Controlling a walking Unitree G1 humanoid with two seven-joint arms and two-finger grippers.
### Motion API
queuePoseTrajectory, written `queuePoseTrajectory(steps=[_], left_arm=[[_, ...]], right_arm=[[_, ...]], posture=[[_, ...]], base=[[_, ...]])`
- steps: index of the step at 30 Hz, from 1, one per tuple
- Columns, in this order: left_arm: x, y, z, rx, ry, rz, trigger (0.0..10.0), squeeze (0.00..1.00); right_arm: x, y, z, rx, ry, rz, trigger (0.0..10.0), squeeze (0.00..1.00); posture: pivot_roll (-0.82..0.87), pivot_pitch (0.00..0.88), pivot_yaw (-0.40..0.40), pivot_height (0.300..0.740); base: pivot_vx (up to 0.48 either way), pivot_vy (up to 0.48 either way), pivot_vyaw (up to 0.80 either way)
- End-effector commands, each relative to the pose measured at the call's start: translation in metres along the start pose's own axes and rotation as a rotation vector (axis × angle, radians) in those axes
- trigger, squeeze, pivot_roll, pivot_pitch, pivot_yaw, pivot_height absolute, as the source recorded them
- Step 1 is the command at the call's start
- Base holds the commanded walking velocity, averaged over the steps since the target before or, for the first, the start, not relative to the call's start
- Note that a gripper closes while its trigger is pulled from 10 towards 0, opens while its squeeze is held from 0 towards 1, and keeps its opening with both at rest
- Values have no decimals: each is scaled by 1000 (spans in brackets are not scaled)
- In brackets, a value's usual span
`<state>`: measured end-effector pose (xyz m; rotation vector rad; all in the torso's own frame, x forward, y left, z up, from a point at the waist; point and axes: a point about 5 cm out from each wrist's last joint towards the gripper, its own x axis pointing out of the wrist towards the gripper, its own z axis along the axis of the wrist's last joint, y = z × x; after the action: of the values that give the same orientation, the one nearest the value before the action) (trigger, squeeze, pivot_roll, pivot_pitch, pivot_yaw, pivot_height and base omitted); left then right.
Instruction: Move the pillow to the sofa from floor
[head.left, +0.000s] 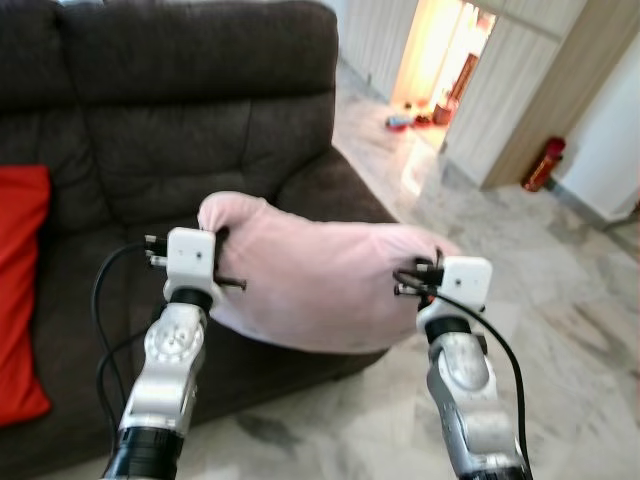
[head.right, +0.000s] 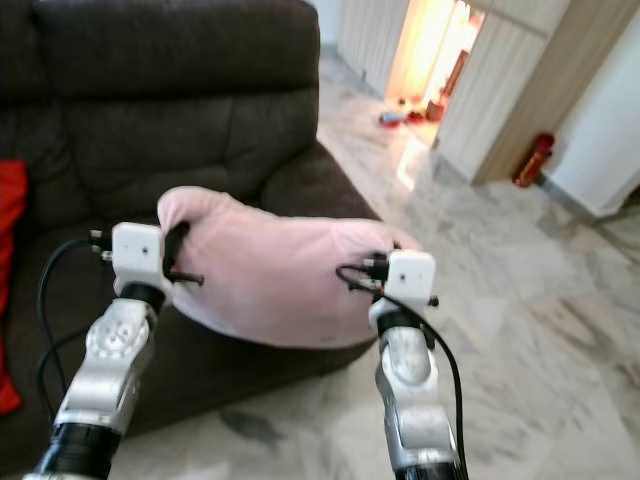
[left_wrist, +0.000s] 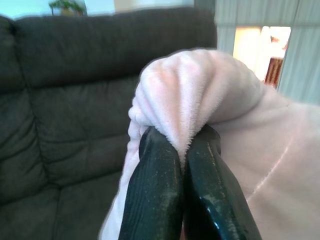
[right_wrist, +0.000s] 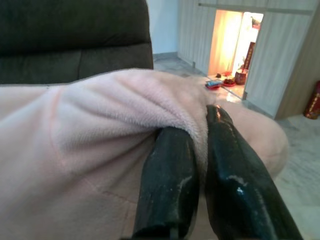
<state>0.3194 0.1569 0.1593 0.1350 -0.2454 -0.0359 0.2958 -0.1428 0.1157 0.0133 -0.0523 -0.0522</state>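
Soft pale-pink plush pillow (head.left: 320, 280) held off the marble floor (head.left: 560, 300), suspended between both arms in front of the dark brown fabric sofa (head.left: 180, 120), near its armrest. Left gripper (left_wrist: 182, 165): black fingers pressed together, pinching a bunched fold at the pillow's left end. Right gripper (right_wrist: 202, 150): fingers likewise pinching fabric at the right end. Red cushion (head.left: 20, 290) lies on the sofa seat at far left. Red fire extinguisher (head.left: 543, 163) stands by the wall panel. No legible writing.

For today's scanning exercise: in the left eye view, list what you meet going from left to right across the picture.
Red cushion → left gripper → pink pillow → right gripper → red fire extinguisher.
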Motion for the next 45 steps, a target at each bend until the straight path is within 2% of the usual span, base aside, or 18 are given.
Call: queuePoseTrajectory(steps=[1, 13, 17, 21, 25, 33, 45], left_arm=[[0, 1, 9, -2, -51, -3, 10000, 0], [1, 2, 11, 5, -50, 6, 10000, 0], [1, 3, 11, 13, -50, 6, 10000, 0], [1, 3, 12, 15, -50, 12, 10000, 0], [1, 3, 12, 18, -55, 16, 10000, 0], [2, 5, 13, 19, -59, 25, 10000, 0], [3, 5, 15, 17, -64, 27, 10000, 0]], right_arm=[[2, 1, 12, 15, -61, -2, 10000, 0], [1, 7, 14, 6, -85, 53, 10000, 0], [1, 8, 14, 4, -79, 57, 10000, 0], [1, 8, 13, 16, -77, 69, 10000, 0], [-1, 14, 16, -13, -98, 112, 10000, 0], [-2, 17, 17, 4, -106, 139, 10000, 0], [1, 12, 17, 18, -103, 123, 10000, 0]], posture=[[58, 0, -78, 740], [59, 0, -75, 740], [59, 0, -75, 740], [59, 0, -77, 740], [59, 0, -77, 740], [60, 0, -79, 740], [63, 0, -80, 740]], base=[[0, 0, 0], [42, 0, 116], [279, 0, 800], [318, 0, 0], [345, 0, 800], [346, 0, 795], [347, 0, 0]])
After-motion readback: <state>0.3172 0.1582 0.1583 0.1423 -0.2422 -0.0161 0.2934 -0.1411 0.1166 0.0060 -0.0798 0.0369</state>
